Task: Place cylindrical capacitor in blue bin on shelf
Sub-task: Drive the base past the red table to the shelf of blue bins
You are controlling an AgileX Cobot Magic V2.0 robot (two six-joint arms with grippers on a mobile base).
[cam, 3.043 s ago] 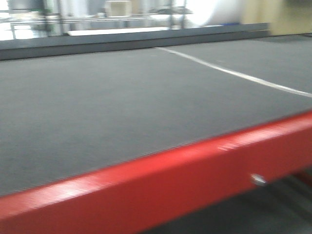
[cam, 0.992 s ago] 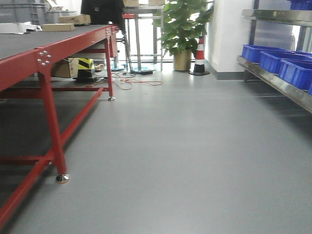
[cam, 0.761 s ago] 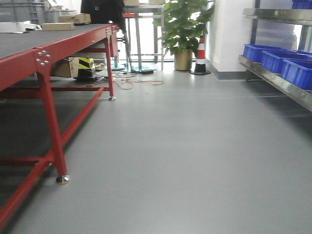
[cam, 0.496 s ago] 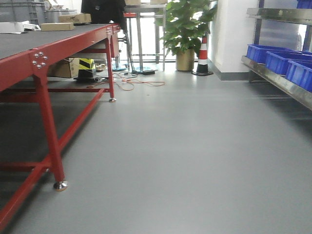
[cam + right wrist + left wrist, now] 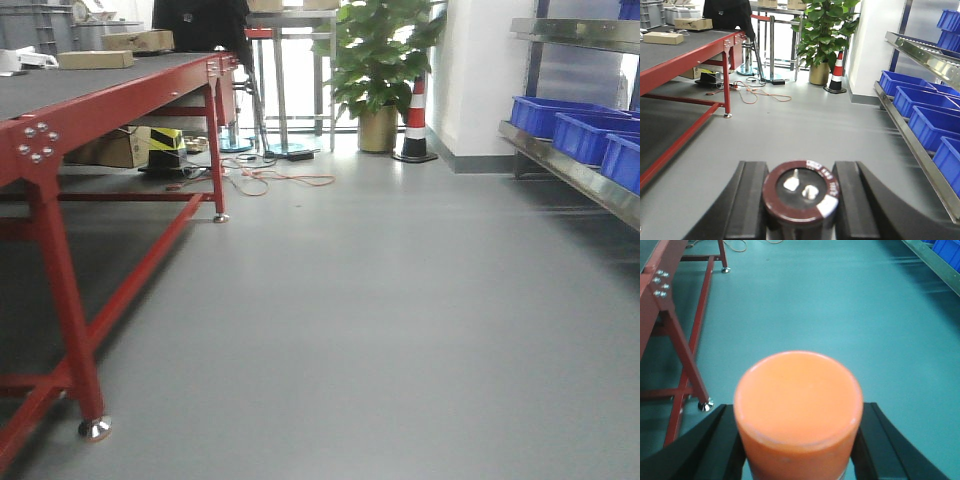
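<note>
A wide strip of bare grey floor (image 5: pixel 380 300) runs from the near edge to the far wall. It is bounded on the left by the red-framed table with a dark mat top (image 5: pixel 110 95) and on the right by the front rail of the shiny stainless-steel shelf (image 5: pixel 580 180). Open-topped blue plastic bins (image 5: pixel 570 120) sit in a row on the shelf. At the far end stand a leafy potted plant (image 5: pixel 378 60) and a red-and-white traffic cone (image 5: pixel 415 120), with an orange cable (image 5: pixel 290 180) looped on the floor near the table's far leg.

The front view shows neither arm. Only the right wrist view shows the dark maroon cylindrical capacitor (image 5: pixel 801 192), upright with its two terminals facing the camera. The right gripper (image 5: pixel 800 175) is clamped on it, black fingers touching both sides. That view also shows an upper shelf level with more bins. Only the left wrist view shows the left gripper (image 5: pixel 799 415), which is closed around a stubby orange plastic cylinder (image 5: pixel 797 395) above the floor, with the table's leg to the left.

Compared with half a second ago, the table's near foot sits lower and further left in the front view, and about as many bins show at the right edge. Three seconds ago that view held only the table top.
</note>
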